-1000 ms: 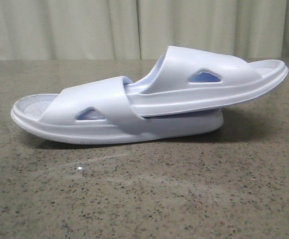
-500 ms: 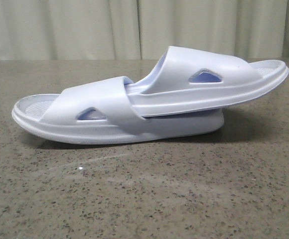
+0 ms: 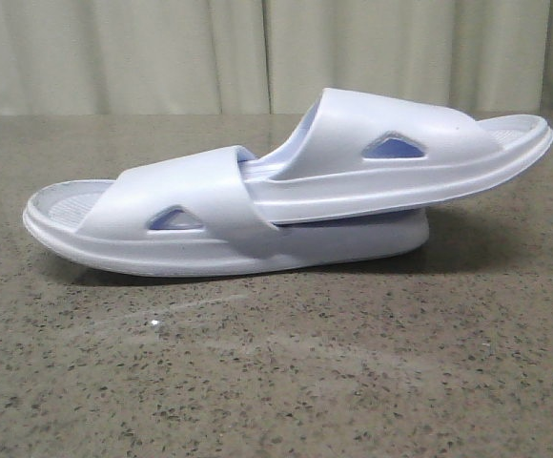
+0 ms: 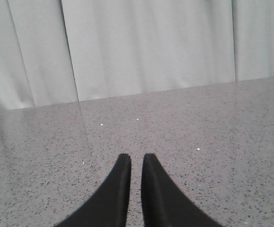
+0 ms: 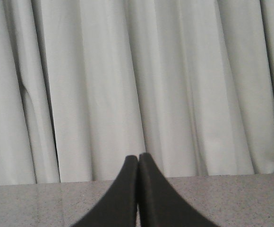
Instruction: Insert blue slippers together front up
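pale blue slippers nested, no readable branding; left tool seemingly barely parted, right tool closed, both empty.

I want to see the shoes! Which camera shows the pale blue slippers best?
The front view. It shows both pale blue moulded foam slippers whole on the speckled stone table, one tucked under the other's strap. The left wrist view shows only table and curtain, the right wrist view mostly curtain; neither shows slippers.
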Robot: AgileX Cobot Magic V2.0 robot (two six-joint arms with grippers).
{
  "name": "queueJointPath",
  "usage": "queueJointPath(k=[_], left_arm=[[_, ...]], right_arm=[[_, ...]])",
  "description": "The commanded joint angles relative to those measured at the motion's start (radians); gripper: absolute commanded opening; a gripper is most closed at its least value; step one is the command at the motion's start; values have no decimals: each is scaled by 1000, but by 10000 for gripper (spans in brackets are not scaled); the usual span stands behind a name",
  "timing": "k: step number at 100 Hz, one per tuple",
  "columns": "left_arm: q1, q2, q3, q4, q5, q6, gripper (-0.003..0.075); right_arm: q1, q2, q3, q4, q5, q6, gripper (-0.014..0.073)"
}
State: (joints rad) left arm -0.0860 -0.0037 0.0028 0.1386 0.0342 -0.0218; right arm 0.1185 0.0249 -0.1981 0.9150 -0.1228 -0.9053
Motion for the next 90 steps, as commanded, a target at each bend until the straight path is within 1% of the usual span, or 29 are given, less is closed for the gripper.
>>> queueJointPath(k=[1, 90], left_arm=[[-9, -31, 8, -13, -84, -18, 16], [-9, -30, 8, -20, -84, -18, 16]], right_arm=[[-3, 10, -26, -11, -43, -11, -107], [-3, 10, -20, -20, -58, -11, -107]])
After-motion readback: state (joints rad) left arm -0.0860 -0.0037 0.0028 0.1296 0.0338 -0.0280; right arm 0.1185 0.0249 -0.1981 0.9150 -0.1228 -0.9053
